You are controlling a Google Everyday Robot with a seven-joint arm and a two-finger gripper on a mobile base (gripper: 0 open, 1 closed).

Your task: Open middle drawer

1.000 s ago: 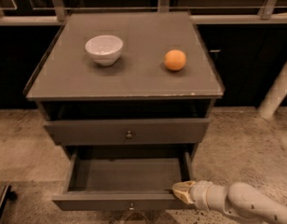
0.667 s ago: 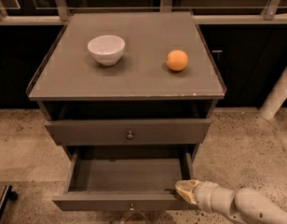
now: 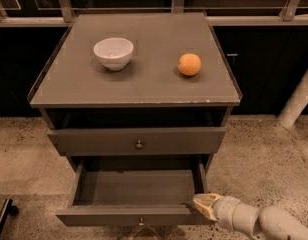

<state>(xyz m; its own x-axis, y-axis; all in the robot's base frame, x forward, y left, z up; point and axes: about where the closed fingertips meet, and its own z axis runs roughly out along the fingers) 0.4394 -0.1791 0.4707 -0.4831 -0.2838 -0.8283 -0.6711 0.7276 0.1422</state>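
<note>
Grey-brown wood makes up the cabinet [image 3: 144, 84], which stands on a speckled floor [image 3: 274, 154]. Its middle drawer [image 3: 104, 215] is pulled well out toward the near side. My gripper [image 3: 203, 205] sits at that drawer's front right corner, touching it. Whether it is clamped or spread I cannot tell. On the cabinet top a white bowl [image 3: 113, 52] stands at the left and an orange [image 3: 189, 64] at the right, well apart.
</note>
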